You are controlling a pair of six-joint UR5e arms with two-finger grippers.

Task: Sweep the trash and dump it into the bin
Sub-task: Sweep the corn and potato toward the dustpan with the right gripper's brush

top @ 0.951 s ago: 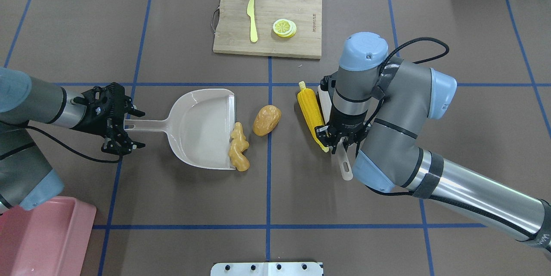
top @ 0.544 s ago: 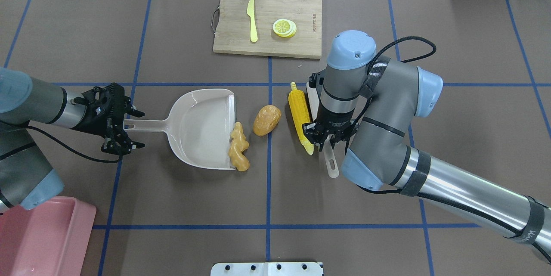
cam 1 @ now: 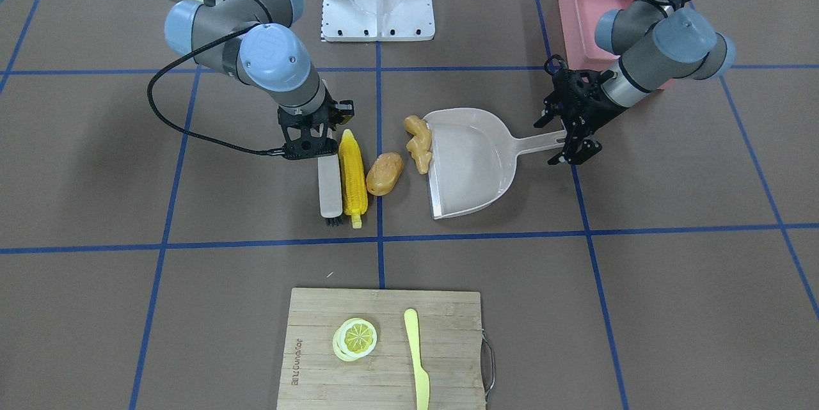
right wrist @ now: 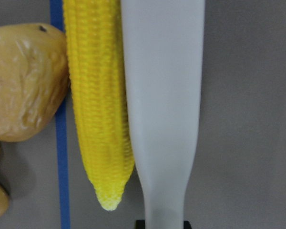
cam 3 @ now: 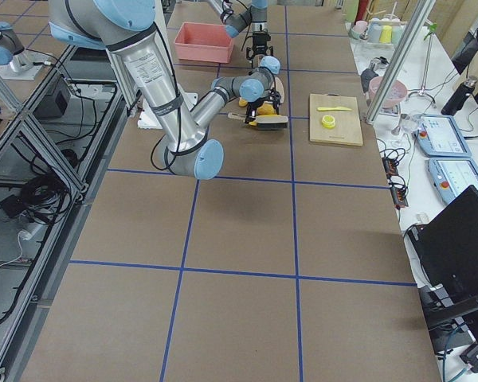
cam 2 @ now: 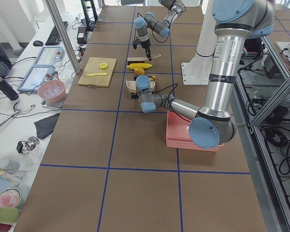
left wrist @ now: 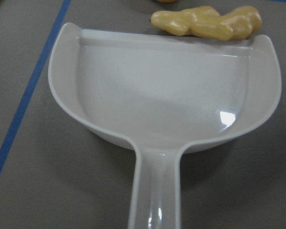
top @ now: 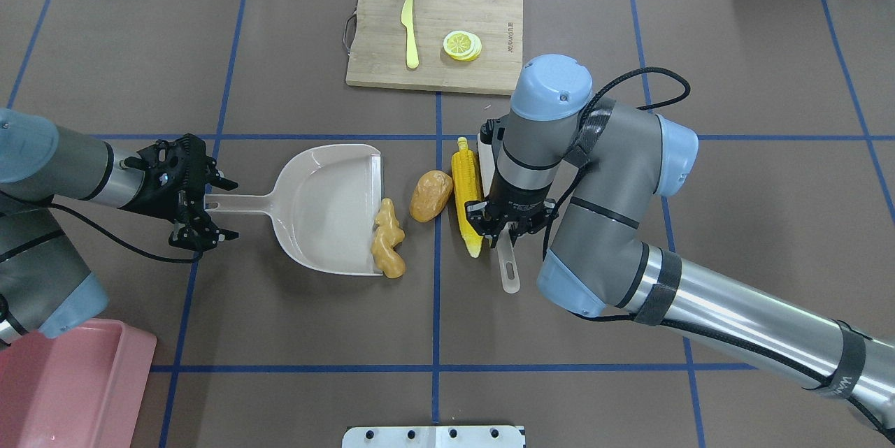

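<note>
Starting at the left of the overhead view, we have the pink rectangular plastic bin (top: pixel 70 381) at the near table corner; only part of it shows, and no trash shows in that part. Our left gripper (top: pixel 192 200) is open around the handle of the beige plastic dustpan (top: pixel 328 207), whose open lip faces right. The pan is empty in the left wrist view: the knobbly tan ginger root (top: pixel 388 238) lies across its lip, touching the edge but not inside.

Next comes the brown-orange toy potato (top: pixel 431 196), just right of the ginger and apart from it. The yellow toy corn cob (top: pixel 466 182) touches the potato's right side. Pressed along the corn is the white plastic brush (cam 1: pixel 329 186), dark bristles at its far end, which our right gripper (top: pixel 507 224) holds by the handle, fingers closed on it.

We judge the sweep to be under way, with none of the three pieces in the pan yet. To do it well, we should keep the brush low and parallel to the corn so that the cob rolls straight, pushing the potato ahead of it. The potato may slip sideways round the ginger, so we should steer towards the middle of the lip and hold the dustpan flat against the push.

Further off, a wooden cutting board (top: pixel 433 35) carries a pale yellow knife (top: pixel 410 32) and a lemon slice (top: pixel 461 45).
</note>
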